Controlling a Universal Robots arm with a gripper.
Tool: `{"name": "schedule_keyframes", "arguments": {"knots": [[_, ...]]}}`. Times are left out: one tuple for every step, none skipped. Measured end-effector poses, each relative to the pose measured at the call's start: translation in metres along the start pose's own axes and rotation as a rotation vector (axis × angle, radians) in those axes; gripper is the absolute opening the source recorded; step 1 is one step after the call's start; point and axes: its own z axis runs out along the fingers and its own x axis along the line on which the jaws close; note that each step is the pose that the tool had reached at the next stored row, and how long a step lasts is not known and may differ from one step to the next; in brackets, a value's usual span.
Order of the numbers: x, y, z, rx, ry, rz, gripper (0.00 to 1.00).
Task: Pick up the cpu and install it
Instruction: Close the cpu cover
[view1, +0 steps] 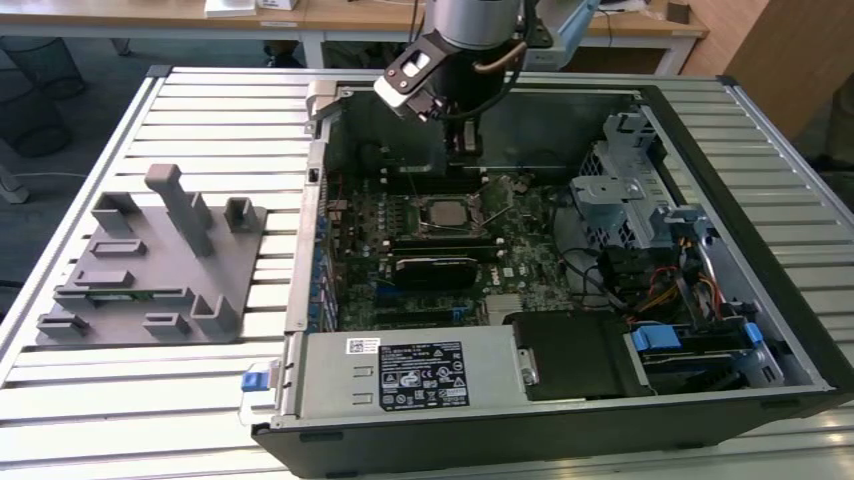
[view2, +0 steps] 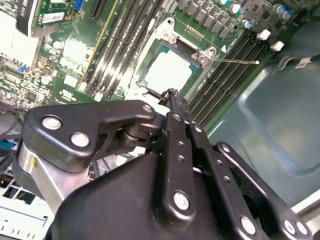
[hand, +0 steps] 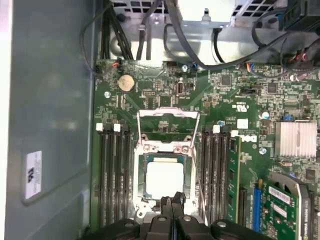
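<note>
Cpu (hand: 164, 180) lies flat in the socket (hand: 141, 192) on the board (hand: 240, 100), inside the open case (view1: 801, 330) on the slatted bench (view1: 200, 110). Metal top is up and the edges look square to the frame. Load plate (hand: 168, 122) stands swung open beyond it. The lever (view2: 235, 61) is unlatched, sticking out over the memory slots (view2: 220, 80). Tool (hand: 172, 201) hangs over the near edge of the socket, fingers pinched together with nothing between them; cannot tell whether the tips touch the chip. Grey fixture (view1: 147, 260) sits well apart on the bench, at the exterior view's left. Judgement: chip placed, not clamped. Risks: with the tips this near the cpu, any sideways drift could nudge it out of its seat and skew it across the contacts. Pressing down on a chip not fully keyed could bend pins. The tips could also snag the plate hinge or the lever and drop the plate onto a misaligned chip. Seating depth is not readable from these views.
</note>
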Motion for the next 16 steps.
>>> {"name": "schedule_keyframes", "arguments": {"knots": [[-0.0021,-0.0001,0.0000,0.0000,0.0001,0.000,0.11],[-0.0041,-0.0001,0.0000,0.0000,0.0001,0.000,0.11],[-0.0058,-0.0001,0.0000,-0.0001,0.0001,0.000,0.11],[-0.0070,0.0000,0.0000,-0.0001,0.0002,0.000,0.11],[-0.0078,0.0008,0.0000,0.0000,0.0001,0.000,0.11],[-0.0080,0.0029,0.0000,0.0001,0.0002,0.000,0.11],[-0.0081,0.0061,0.0000,0.0001,0.0001,0.000,0.11],[-0.0082,0.0096,0.0000,0.0002,0.0000,0.000,0.11],[-0.0083,0.0135,-0.0001,0.0003,0.0000,0.000,0.11],[-0.0084,0.0170,-0.0001,0.0003,0.0000,0.000,0.11],[-0.0085,0.0204,-0.0001,0.0003,0.0000,0.000,0.11],[-0.0086,0.0235,-0.0001,0.0003,0.0000,0.000,0.11],[-0.0086,0.0267,0.0000,0.0002,0.0001,0.000,0.11],[-0.0087,0.0294,0.0000,0.0001,0.0002,0.000,0.11],[-0.0087,0.0322,0.0000,0.0002,0.0001,0.000,0.11],[-0.0087,0.0350,0.0000,0.0003,0.0001,0.000,0.11]]}}
